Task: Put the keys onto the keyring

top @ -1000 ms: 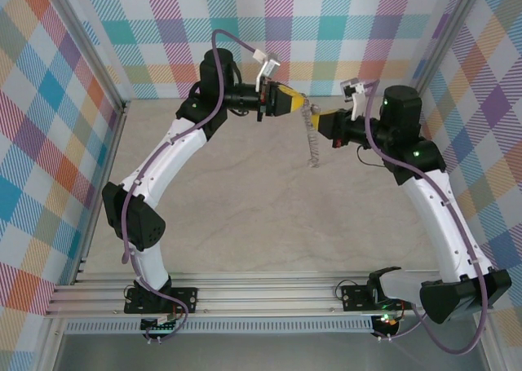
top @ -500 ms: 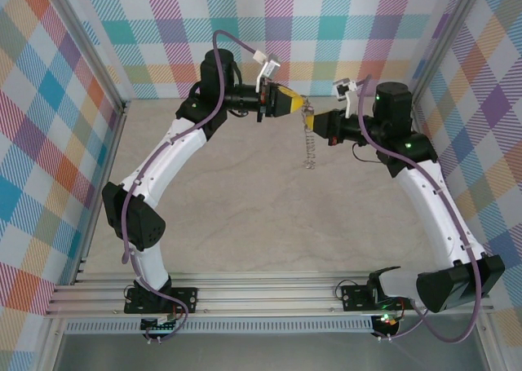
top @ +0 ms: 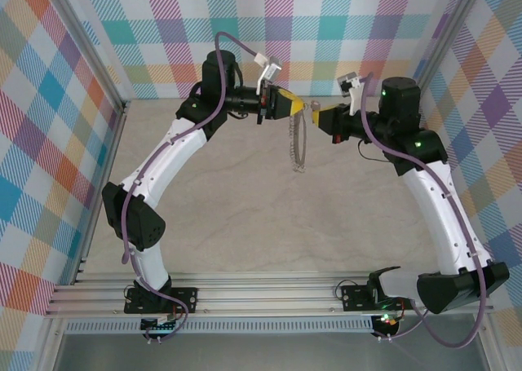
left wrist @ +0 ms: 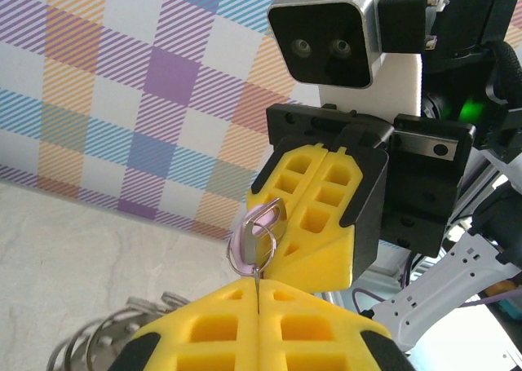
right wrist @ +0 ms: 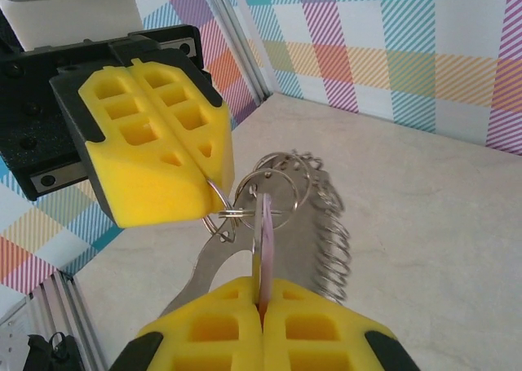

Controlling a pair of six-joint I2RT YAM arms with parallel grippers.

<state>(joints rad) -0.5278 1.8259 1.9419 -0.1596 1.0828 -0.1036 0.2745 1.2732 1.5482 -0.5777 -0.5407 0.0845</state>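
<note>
- While my two arms reach toward each other above the far part of the table (top: pixel 245 216), my left gripper (top: pixel 300 106) and my right gripper (top: pixel 316 112) sit almost tip to tip.
- My left gripper is clenched. Its yellow fingers (left wrist: pixel 204 330) press flat together on a thin wire loop at the top of the keyring (top: pixel 298 147).
- From that pinch the keyring hangs down between the two grippers, its rim fringed with small silvery pieces (right wrist: pixel 330 240).
- My right gripper is also clenched, grasping the key (right wrist: pixel 265 232). The key stands edge-on out of the seam between my fingers, showing as a narrow lilac strip.
- From the left wrist, the lilac head shows as a pale loop right at the right gripper's tip, just above my left fingertips.
- At its top the key crosses a cluster of small rings (right wrist: pixel 273 187) beside the left gripper's tip. I cannot tell whether it is threaded through any of them.
</note>
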